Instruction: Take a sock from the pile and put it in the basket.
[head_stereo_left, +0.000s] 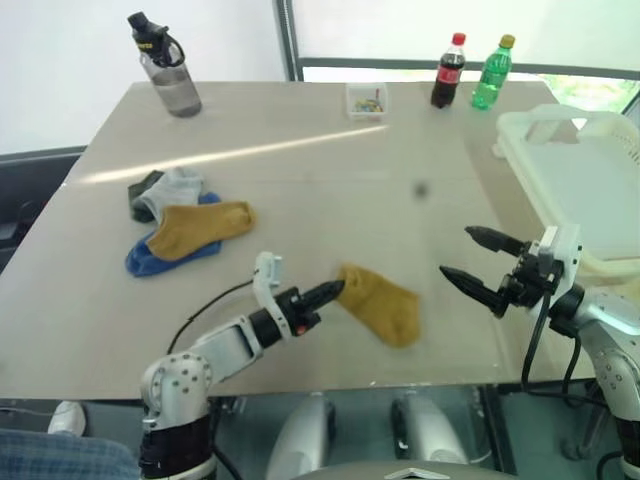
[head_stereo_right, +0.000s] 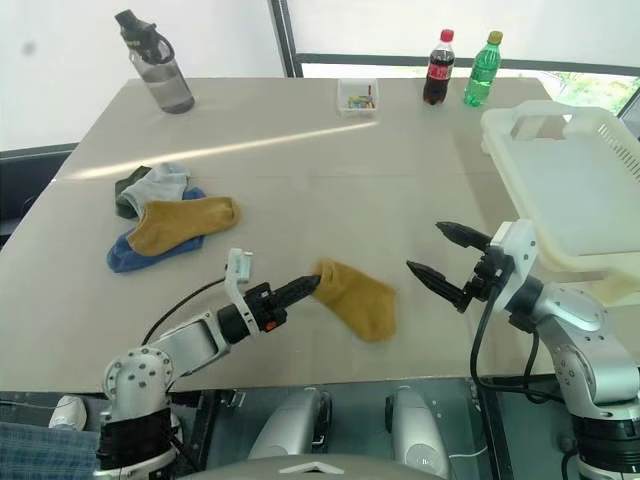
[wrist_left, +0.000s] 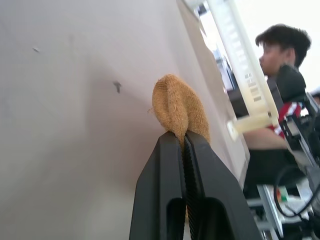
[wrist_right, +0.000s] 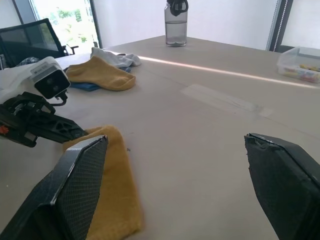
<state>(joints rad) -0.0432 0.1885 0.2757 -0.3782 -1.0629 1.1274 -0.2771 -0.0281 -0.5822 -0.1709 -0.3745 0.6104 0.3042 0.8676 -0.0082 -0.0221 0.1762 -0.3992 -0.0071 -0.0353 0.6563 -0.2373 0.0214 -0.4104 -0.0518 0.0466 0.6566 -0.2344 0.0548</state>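
My left gripper (head_stereo_left: 335, 290) is shut on one end of a mustard-yellow sock (head_stereo_left: 385, 305), which droops from the tips toward the table near its front edge. The left wrist view shows that same sock (wrist_left: 177, 105) pinched between the closed fingers (wrist_left: 165, 170). The pile (head_stereo_left: 180, 225) of yellow, blue, grey and dark socks lies at the left of the table. At the table's right side stands the cream-white basket (head_stereo_left: 520, 150). My right gripper (head_stereo_left: 456, 251) hangs open with nothing in it, between the held sock and the basket, pointing toward the sock (wrist_right: 112, 185).
A grey water bottle (head_stereo_left: 170, 70) stands at the far left corner. A small clear box (head_stereo_left: 366, 100), a cola bottle (head_stereo_left: 447, 72) and a green bottle (head_stereo_left: 491, 75) line the far edge. A person (wrist_left: 280, 50) sits beyond the basket.
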